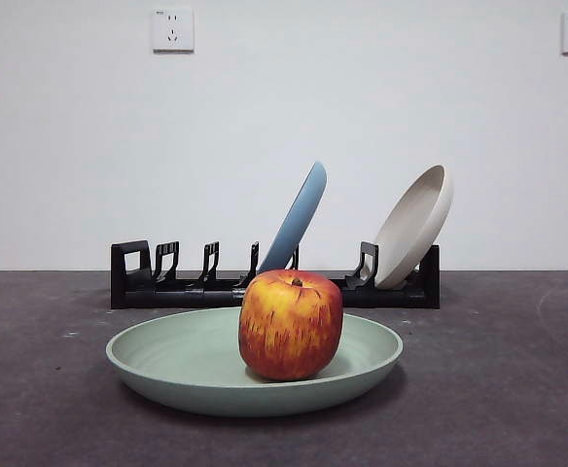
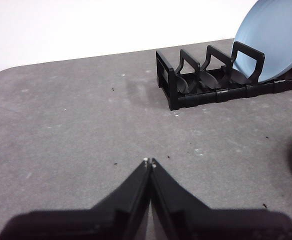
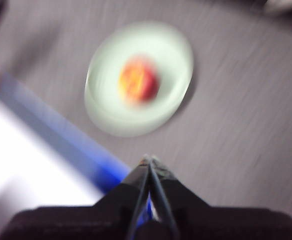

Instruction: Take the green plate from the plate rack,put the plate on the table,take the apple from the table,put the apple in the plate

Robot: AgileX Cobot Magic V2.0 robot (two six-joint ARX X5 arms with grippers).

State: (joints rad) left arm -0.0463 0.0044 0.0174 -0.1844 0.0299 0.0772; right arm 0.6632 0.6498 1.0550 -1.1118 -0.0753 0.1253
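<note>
Low in the centre of the front view: the green plate [image 1: 196, 375], flat on the table [image 1: 498, 389], with the apple [image 1: 291, 324] upright on it, a little right of the plate's middle, stem dimple up. Directly behind, across the middle of the frame: the plate rack [image 1: 138, 282], long and black, its left prongs bare. Leaning in the rack right of centre: a light blue plate [image 1: 299, 219], tilted to the right; farther right, at the rack's end, a cream-white plate [image 1: 415, 226], tilted the same way. Partly hidden behind the apple: the rack's middle and the foot of the blue plate. On the white wall, upper left and upper right corners: two sockets [image 1: 172, 29]. No arm anywhere in the front view.

In the left wrist view: left gripper [image 2: 149, 162] with jaws pressed together, over bare table, well apart from the rack's end; a sliver of the green rim at the right edge.

In the right wrist view, heavily blurred: right gripper [image 3: 149, 160] with jaws pressed together, high above the table, plate and apple upper centre, well apart from the tips. Blue and white blur at lower left, impossible to identify.
</note>
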